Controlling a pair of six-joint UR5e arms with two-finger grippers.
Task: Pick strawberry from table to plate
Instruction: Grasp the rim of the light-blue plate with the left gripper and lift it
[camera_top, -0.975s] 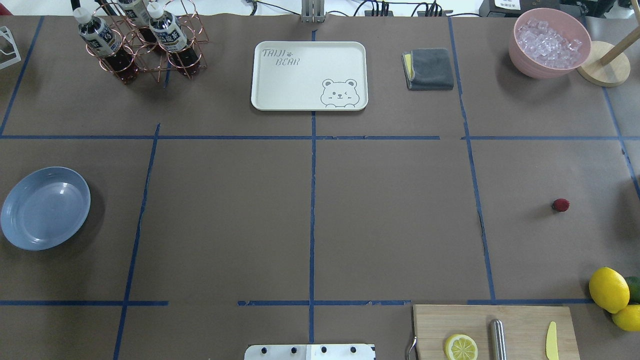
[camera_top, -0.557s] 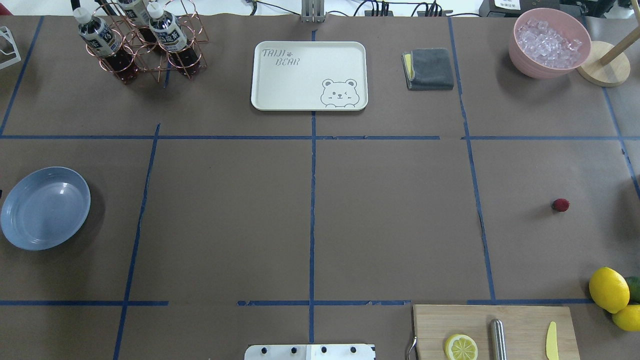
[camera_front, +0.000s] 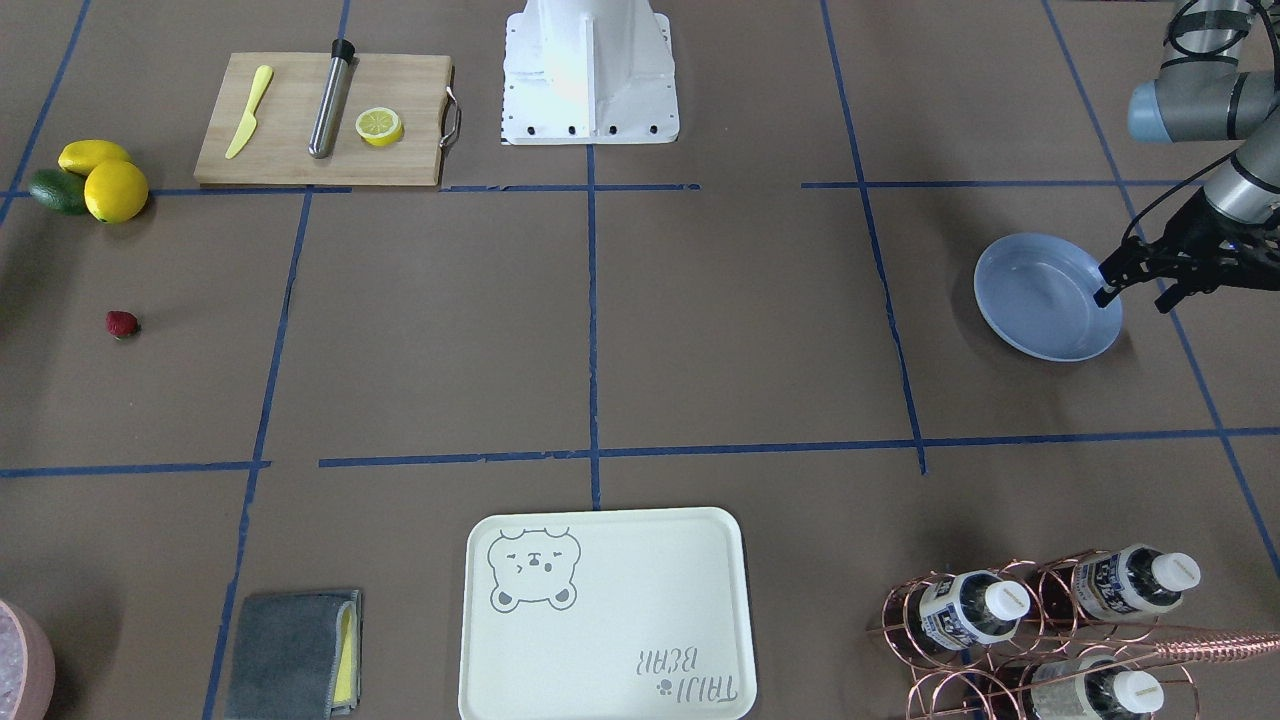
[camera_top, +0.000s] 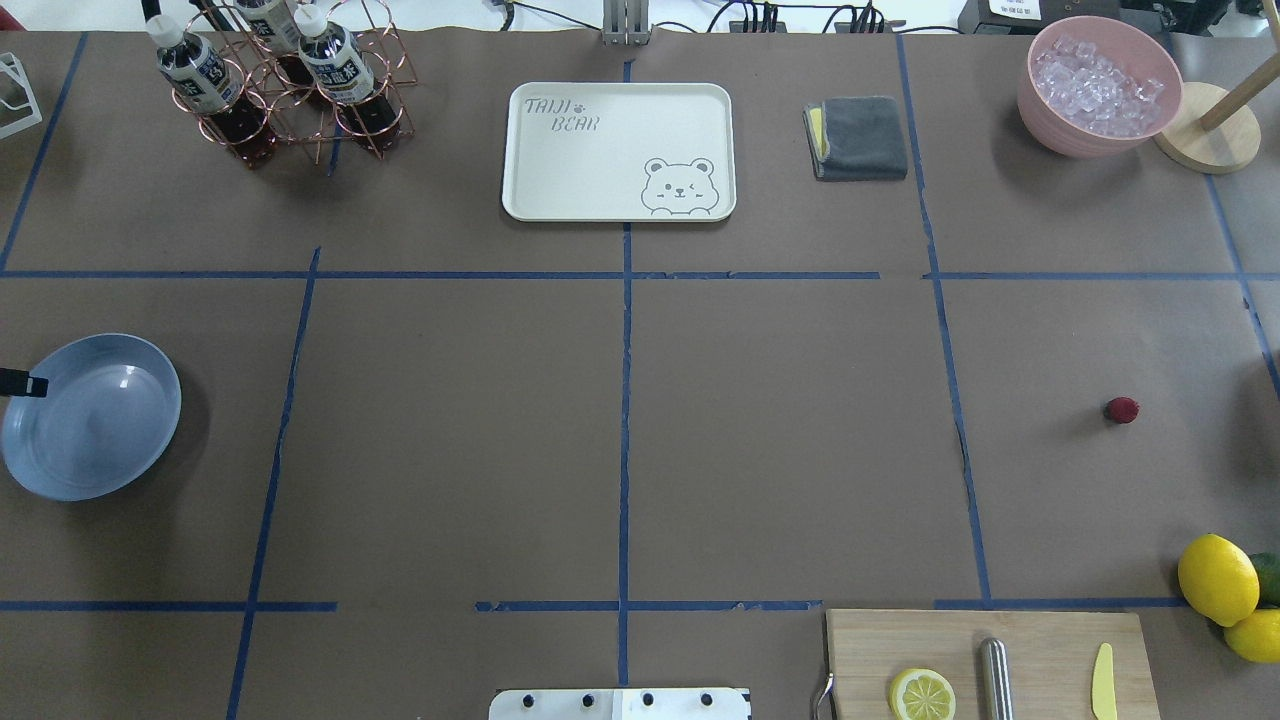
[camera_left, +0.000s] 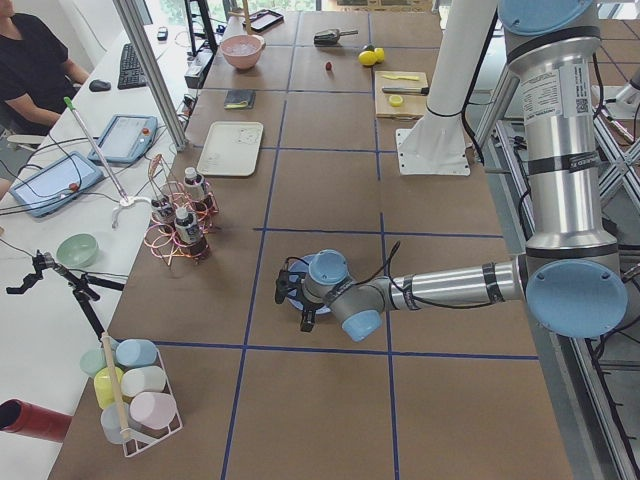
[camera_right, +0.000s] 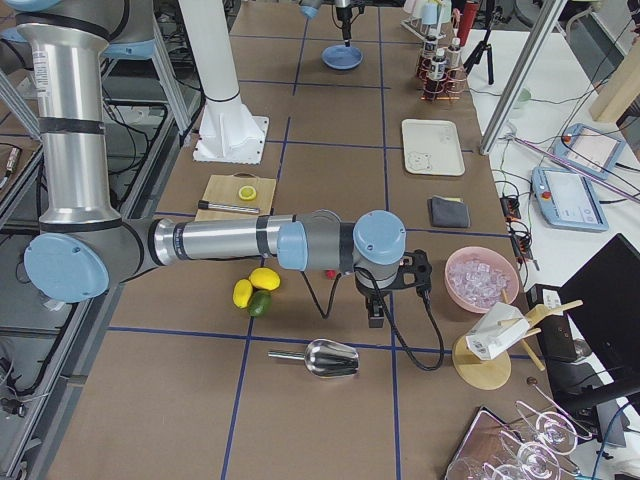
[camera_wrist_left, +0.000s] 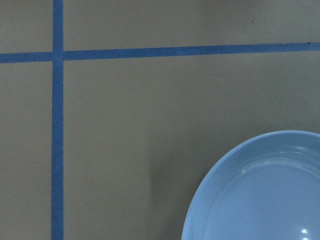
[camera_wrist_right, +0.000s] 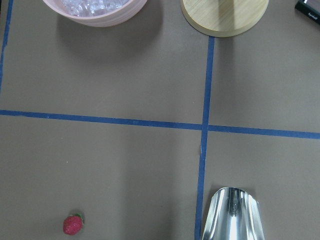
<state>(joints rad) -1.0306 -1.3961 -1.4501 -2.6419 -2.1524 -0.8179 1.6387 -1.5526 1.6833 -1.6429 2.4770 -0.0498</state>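
Far left of the overhead view, at middle height: the plate (camera_top: 90, 430) sits bare. The left gripper (camera_front: 1133, 298) hovers over its outer rim, fingers spread apart and holding nothing. Sweep across the table (camera_top: 450, 430) and there is nothing of the task in the middle squares. Now middle right, there's the strawberry (camera_top: 1121, 410), alone on the brown paper and well apart from the plate, with lemons (camera_top: 1217, 578) at the lower right edge. The right gripper (camera_right: 376, 312) hangs near that end. Only the side view catches it, but its fingers are spread. Its wrist view has the berry down in the lower left corner, so it isn't lined up yet. My call is that the reach is the step in hand. Centre over the berry, come straight down with the fingers straddling it, and close softly, because it's tiny, round and apt to roll or bruise. Mind the metal scoop (camera_wrist_right: 231, 215) nearby.
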